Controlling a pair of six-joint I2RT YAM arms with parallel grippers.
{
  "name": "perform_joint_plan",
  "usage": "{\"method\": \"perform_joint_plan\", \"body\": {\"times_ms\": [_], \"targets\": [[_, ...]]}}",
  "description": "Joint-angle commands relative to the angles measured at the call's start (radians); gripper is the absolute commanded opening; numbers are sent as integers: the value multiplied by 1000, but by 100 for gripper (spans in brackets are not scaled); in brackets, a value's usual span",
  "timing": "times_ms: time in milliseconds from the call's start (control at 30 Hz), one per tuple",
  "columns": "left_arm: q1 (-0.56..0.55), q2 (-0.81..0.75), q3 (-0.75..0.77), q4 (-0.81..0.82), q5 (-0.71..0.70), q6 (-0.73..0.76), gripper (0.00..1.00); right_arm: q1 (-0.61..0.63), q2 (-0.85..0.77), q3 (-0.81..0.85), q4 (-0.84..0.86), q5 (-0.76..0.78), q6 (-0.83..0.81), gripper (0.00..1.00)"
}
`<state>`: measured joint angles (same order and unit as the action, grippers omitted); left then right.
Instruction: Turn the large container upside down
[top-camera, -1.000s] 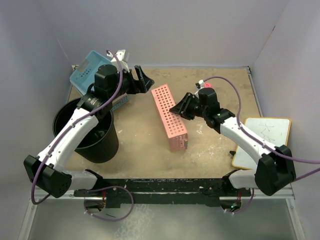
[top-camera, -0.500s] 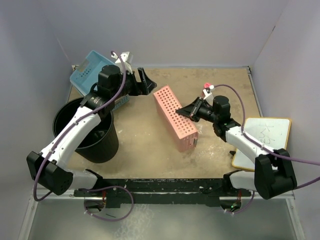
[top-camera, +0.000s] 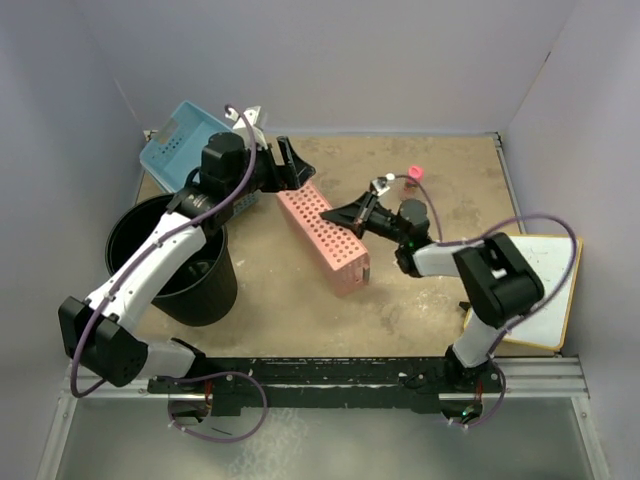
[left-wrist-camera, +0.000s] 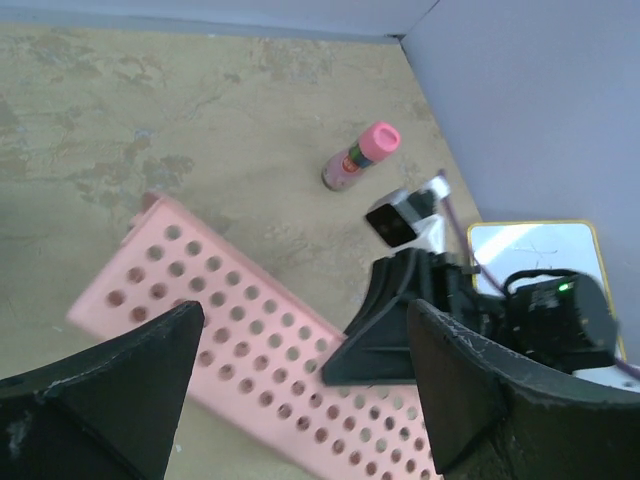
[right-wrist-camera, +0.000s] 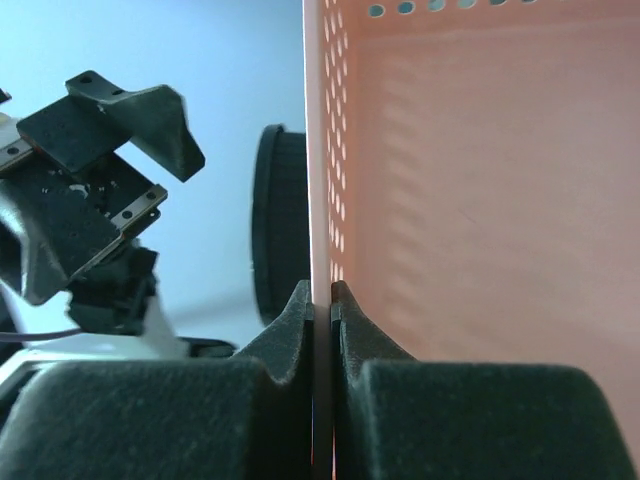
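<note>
We see the tall black round plastic bin with finely ribbed sides (top-camera: 200, 290) standing upright at the near left of the sandy-brown desk (top-camera: 420, 300), its mouth facing up. The white left arm (top-camera: 150, 270) reaches over the bin's far rim, away from the near edge. The left jaws are spread wide and grasp nothing. In the left wrist view they hang above the far end of the pink perforated rectangular plastic basket (left-wrist-camera: 270, 350), which shows between them.

The pink basket lies slantwise in the middle of the desk, well to the right of the bin and apart from it. The right arm (top-camera: 490, 280) is folded back on itself and points left. The right jaws are clenched on a thin side wall of the pink basket, and the right wrist view shows that wall pinched edge-on between them, with the basket's hollow to the right.

A light blue perforated plastic basket (top-camera: 175, 140) sits tilted in the far left corner, just beyond the bin. A small bottle with a pink cap (left-wrist-camera: 360, 158) stands on the far side of the desk, right of the pink basket. A white board with a yellow rim (top-camera: 545, 290) lies at the near right edge, partly under the right arm.
</note>
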<state>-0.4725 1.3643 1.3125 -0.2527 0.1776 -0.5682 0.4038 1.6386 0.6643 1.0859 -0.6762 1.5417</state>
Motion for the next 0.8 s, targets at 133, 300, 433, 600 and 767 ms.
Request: {"method": "perform_joint_plan", "body": {"times_ms": [133, 300, 433, 600, 767], "targets": [[2, -110, 113, 25, -86, 61, 80, 139, 344, 38, 696, 77, 524, 0], [3, -95, 126, -6, -62, 75, 80, 99, 309, -106, 617, 119, 454, 0], [3, -86, 107, 5, -56, 63, 81, 17, 231, -242, 502, 135, 362, 0], [3, -61, 105, 6, -33, 58, 81, -52, 142, -302, 353, 98, 246, 8], [3, -21, 106, -34, -20, 61, 81, -69, -29, -308, -36, 150, 27, 41]]}}
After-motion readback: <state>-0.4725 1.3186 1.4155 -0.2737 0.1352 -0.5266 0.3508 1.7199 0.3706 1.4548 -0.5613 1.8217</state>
